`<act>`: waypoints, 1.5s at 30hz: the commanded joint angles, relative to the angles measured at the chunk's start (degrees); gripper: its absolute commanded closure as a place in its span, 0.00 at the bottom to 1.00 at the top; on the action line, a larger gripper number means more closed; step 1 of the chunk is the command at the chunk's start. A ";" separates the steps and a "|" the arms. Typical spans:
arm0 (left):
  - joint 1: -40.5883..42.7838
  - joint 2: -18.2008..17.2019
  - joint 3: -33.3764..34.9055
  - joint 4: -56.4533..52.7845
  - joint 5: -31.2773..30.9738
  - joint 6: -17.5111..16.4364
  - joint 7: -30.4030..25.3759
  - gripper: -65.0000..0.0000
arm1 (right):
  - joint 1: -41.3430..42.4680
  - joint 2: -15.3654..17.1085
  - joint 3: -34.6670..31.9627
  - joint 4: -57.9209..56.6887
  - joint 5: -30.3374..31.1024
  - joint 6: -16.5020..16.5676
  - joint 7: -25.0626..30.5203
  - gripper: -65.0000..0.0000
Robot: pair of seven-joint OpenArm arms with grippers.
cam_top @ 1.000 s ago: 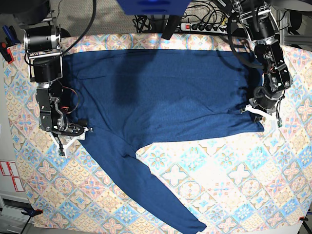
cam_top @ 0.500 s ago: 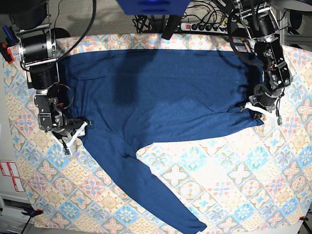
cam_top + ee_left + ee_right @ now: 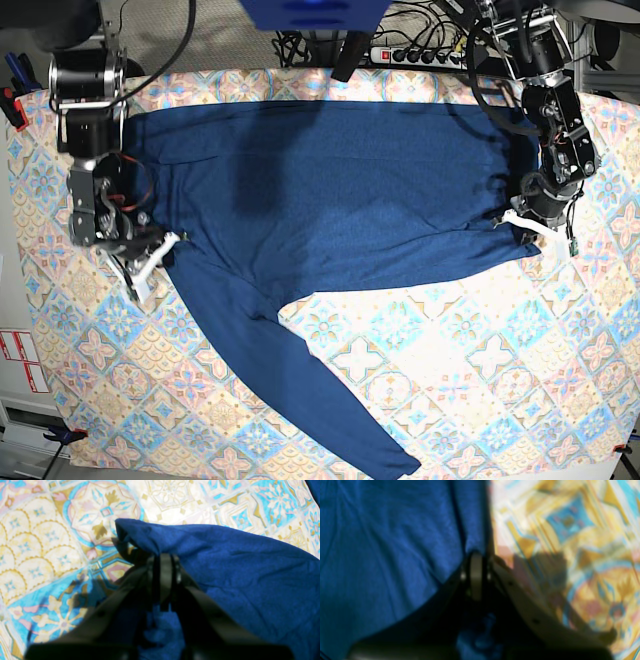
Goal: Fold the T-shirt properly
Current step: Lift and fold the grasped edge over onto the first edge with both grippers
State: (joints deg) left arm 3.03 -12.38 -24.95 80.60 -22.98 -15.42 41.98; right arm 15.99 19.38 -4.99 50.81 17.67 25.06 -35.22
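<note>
The dark navy T-shirt (image 3: 330,190) lies spread across the patterned tablecloth (image 3: 480,350), with one long sleeve (image 3: 300,390) trailing to the front edge. My left gripper (image 3: 527,220) is shut on the shirt's right edge. In the left wrist view the gripper (image 3: 162,560) pinches a bunched fold of the shirt (image 3: 237,567) just above the cloth. My right gripper (image 3: 160,250) is shut on the shirt's left edge near the sleeve's root. In the blurred right wrist view the gripper (image 3: 476,557) grips the edge of the shirt (image 3: 382,542).
A power strip (image 3: 420,55) and cables lie behind the table's back edge. A red clamp (image 3: 10,100) sits at the left edge. White labels (image 3: 20,360) are on the floor at the left. The tablecloth shows bare in the front right.
My right gripper has closed on the shirt's left edge. The left gripper has barely shifted and still holds the right edge.
</note>
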 commanded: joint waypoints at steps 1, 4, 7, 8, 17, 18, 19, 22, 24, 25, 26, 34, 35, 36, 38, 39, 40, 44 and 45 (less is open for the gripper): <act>-0.61 -0.85 -0.24 1.20 -0.53 -0.36 -1.23 1.00 | 0.14 0.98 1.52 3.83 0.48 0.30 0.28 1.00; 0.36 -1.11 -0.24 2.79 -0.53 -0.36 -1.32 1.00 | -3.99 1.59 3.81 12.36 0.48 0.30 -2.71 1.00; 2.56 -1.46 -0.24 7.27 -0.53 -0.36 -1.32 1.00 | -7.94 1.59 4.86 19.48 0.48 0.30 -3.68 1.00; 3.17 -1.46 -0.24 8.41 -0.53 -0.36 -1.32 1.00 | -9.26 1.59 5.21 21.33 0.48 0.30 -3.68 1.00; 9.06 -3.05 -0.33 14.04 -0.62 -0.45 -1.58 1.00 | -20.25 1.59 9.79 33.81 0.48 0.30 -3.68 1.00; 9.32 -3.05 -0.33 14.13 -0.62 -0.45 -1.58 1.00 | -21.31 1.59 10.58 34.78 0.48 0.39 -3.68 1.00; 9.68 -3.05 -0.33 14.13 -0.62 -0.45 -1.58 1.00 | -22.63 1.59 11.54 35.83 0.48 0.39 -3.68 1.00; 10.82 -3.75 -0.33 14.13 -0.62 -0.45 -1.58 1.00 | -25.79 1.59 13.48 38.38 0.48 0.39 -3.68 1.00; 10.99 -3.75 -0.33 14.13 -0.62 -0.45 -1.67 1.00 | -27.37 1.59 14.27 39.79 0.48 0.39 -3.68 1.00; 10.99 -3.75 -0.33 14.13 -0.62 -0.45 -1.67 1.00 | -28.25 1.59 14.71 40.58 0.48 0.39 -3.68 1.00; 10.99 -3.75 -0.33 14.13 -0.62 -0.45 -1.49 1.00 | -28.87 1.59 15.06 41.19 0.48 0.39 -3.68 1.00; 14.34 -3.84 -0.24 14.30 -0.62 -0.54 -1.32 1.00 | -34.23 1.59 16.64 47.35 0.57 0.39 -3.68 1.00; 14.78 -3.84 -0.24 14.66 -0.62 -0.54 -1.32 1.00 | -34.67 1.59 16.73 47.96 0.57 0.39 -3.68 1.00; 15.39 -4.10 -0.24 15.09 -0.62 -0.54 -1.32 1.00 | -35.29 1.59 17.35 48.67 0.57 0.39 -3.68 1.00; 16.80 -5.24 -0.24 15.97 -0.62 -0.54 -1.32 1.00 | -36.16 1.59 18.31 49.90 0.57 0.39 -3.68 1.00; 17.24 -5.51 -0.15 16.15 -0.62 -0.54 -1.32 1.00 | -36.52 1.59 18.58 50.51 0.57 0.39 -3.68 1.00; 17.50 -5.68 -0.15 16.15 -0.62 -0.54 -1.32 1.00 | -36.96 1.59 18.66 51.13 0.57 0.39 -3.68 1.00; 17.68 -7.00 -0.15 15.89 -0.53 -0.54 -1.32 1.00 | -38.80 1.59 18.66 52.80 0.57 0.39 -3.68 1.00; 17.68 -7.00 -0.15 15.80 -0.53 -0.54 -1.32 1.00 | -39.15 1.59 18.66 53.06 0.57 0.39 -3.68 1.00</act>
State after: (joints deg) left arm 20.80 -18.44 -24.82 95.59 -23.22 -16.23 41.74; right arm -23.33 20.03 13.17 102.74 17.98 25.67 -40.14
